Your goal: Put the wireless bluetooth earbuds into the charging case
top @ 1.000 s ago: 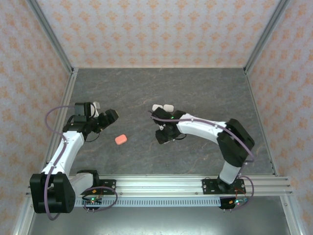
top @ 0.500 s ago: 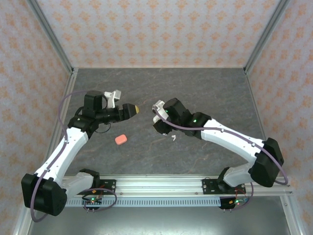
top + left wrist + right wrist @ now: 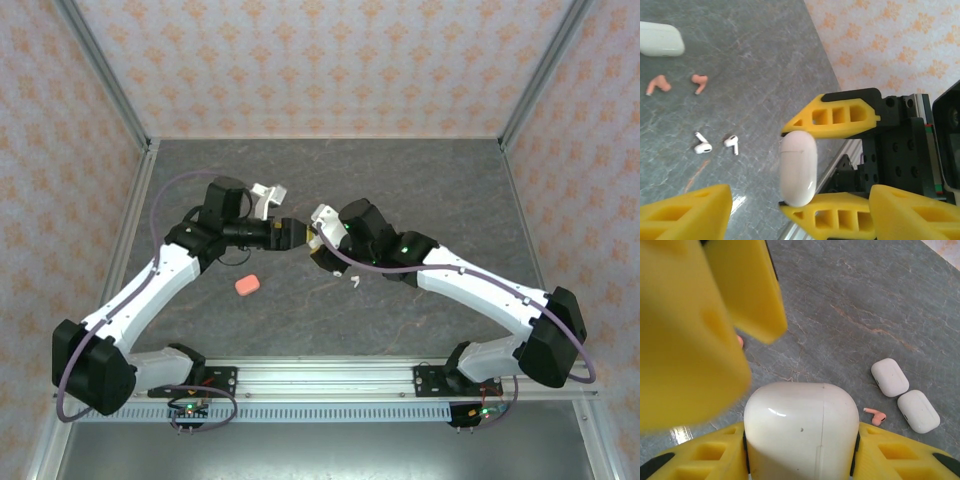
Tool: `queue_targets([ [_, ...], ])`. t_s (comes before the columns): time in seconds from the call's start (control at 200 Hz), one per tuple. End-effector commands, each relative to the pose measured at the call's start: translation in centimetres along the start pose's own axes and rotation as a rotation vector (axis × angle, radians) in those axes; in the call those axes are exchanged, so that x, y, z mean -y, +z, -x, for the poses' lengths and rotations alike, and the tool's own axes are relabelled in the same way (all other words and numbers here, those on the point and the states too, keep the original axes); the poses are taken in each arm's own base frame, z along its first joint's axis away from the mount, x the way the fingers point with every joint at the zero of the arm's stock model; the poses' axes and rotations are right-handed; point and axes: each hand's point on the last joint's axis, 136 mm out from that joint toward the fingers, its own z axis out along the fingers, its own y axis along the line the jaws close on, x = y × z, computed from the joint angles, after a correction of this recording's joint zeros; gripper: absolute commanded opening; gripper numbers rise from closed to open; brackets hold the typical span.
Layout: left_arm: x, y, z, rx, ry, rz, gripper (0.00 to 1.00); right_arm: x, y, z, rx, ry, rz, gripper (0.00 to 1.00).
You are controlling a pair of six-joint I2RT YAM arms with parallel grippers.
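Observation:
A closed white charging case (image 3: 800,410) sits upright between the yellow fingers of my right gripper (image 3: 801,437), which is shut on it above the table. My left gripper (image 3: 800,200) faces it tip to tip (image 3: 287,233), open, one finger (image 3: 685,210) on each side of the case (image 3: 798,167) and not touching it. On the table lie two white earbuds (image 3: 702,146) (image 3: 731,143) and two salmon-pink earbuds (image 3: 657,84) (image 3: 700,81). One white earbud (image 3: 354,283) lies under the right arm, and a pink earbud (image 3: 875,415) lies beside two white cases.
A pink case (image 3: 247,285) lies on the dark stone table below the left arm. Two closed white cases (image 3: 889,377) (image 3: 918,411) lie side by side. Patterned walls enclose three sides; a metal rail (image 3: 330,378) runs along the near edge.
My left arm has swung right to meet the right gripper, and its jaws have narrowed a little. The right arm lifted the white case off the table, then held still.

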Motion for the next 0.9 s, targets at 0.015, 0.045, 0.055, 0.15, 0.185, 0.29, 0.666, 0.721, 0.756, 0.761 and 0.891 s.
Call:
queue_targets([
  [0.015, 1.6, 0.6, 0.3, -0.026, 0.064, -0.043, 0.69, -0.2, -1.0, 2.1, 0.077, -0.028, 0.013, 0.48],
  [0.045, 1.6, 0.8, 0.2, -0.034, 0.066, -0.044, 0.67, -0.2, -1.0, 2.1, 0.079, -0.027, 0.013, 0.48],
  [0.055, 1.6, 0.9, 0.2, -0.038, 0.067, -0.045, 0.66, -0.3, -1.0, 2.1, 0.077, -0.028, 0.015, 0.48],
  [0.15, 1.6, 1.6, -0.2, -0.068, 0.07, -0.044, 0.59, -0.3, -0.9, 2.3, 0.086, -0.025, 0.018, 0.48],
  [0.185, 1.6, 1.8, -0.3, -0.077, 0.07, -0.043, 0.56, -0.3, -0.9, 2.4, 0.087, -0.021, 0.018, 0.48],
  [0.29, 1.4, 2.3, -0.7, -0.104, 0.069, -0.039, 0.5, -0.4, -0.8, 2.4, 0.088, -0.016, 0.022, 0.48],
  [0.666, 1.5, 1.9, -1.2, -0.127, 0.1, -0.02, 0.23, 0.3, -0.5, 1.7, 0.035, -0.009, -0.006, 0.56],
  [0.721, 1.5, 1.7, -1.0, -0.117, 0.107, -0.01, 0.22, 0.2, -0.5, 1.6, 0.024, -0.007, -0.003, 0.64],
  [0.756, 1.5, 1.7, -0.9, -0.11, 0.11, -0.003, 0.21, 0.2, -0.6, 1.4, 0.015, -0.004, 0.0, 0.7],
  [0.761, 1.5, 1.6, -0.8, -0.107, 0.112, -0.003, 0.21, 0.2, -0.6, 1.4, 0.013, -0.004, 0.002, 0.71],
  [0.891, 1.3, 1.3, 0.3, -0.05, 0.13, 0.039, 0.19, -0.1, -1.7, 0.8, -0.002, 0.019, 0.026, 0.93],
])
